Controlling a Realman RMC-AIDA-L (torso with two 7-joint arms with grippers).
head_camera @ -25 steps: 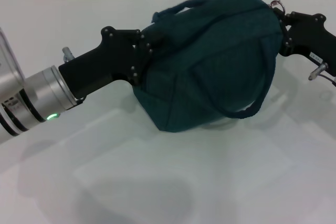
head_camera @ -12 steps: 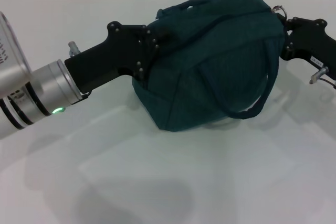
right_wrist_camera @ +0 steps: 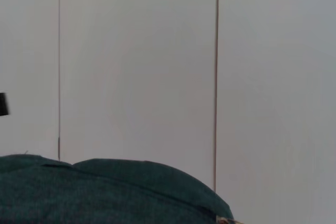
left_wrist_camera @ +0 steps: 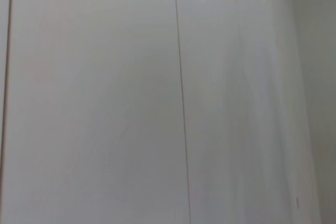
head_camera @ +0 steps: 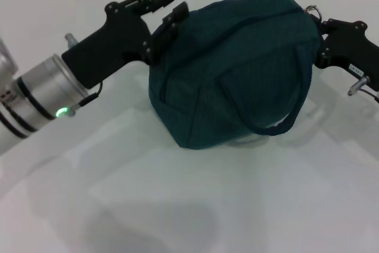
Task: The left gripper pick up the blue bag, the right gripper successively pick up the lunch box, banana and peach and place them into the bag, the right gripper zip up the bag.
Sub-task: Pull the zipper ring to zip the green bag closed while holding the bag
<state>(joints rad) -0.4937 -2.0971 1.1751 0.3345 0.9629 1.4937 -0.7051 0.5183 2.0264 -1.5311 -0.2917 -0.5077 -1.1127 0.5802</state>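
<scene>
The blue bag [head_camera: 237, 69] rests on the white table [head_camera: 177, 205], bulging, with its top closed and one handle [head_camera: 284, 124] drooping down the front. My left gripper [head_camera: 175, 2] is open just off the bag's upper left side, its fingers apart and holding nothing. At the bag's right end, my right gripper [head_camera: 320, 25] is shut at the zipper's metal ring pull [head_camera: 312, 10]. The right wrist view shows the bag's top [right_wrist_camera: 105, 192] below a white wall. The lunch box, banana and peach are out of view.
White wall panels [left_wrist_camera: 178, 98] stand behind the table. Bare table surface lies in front of the bag and to both sides.
My left gripper has let go of the bag's handle, opened and lifted slightly. The bag settled slightly. The right gripper has barely moved.
</scene>
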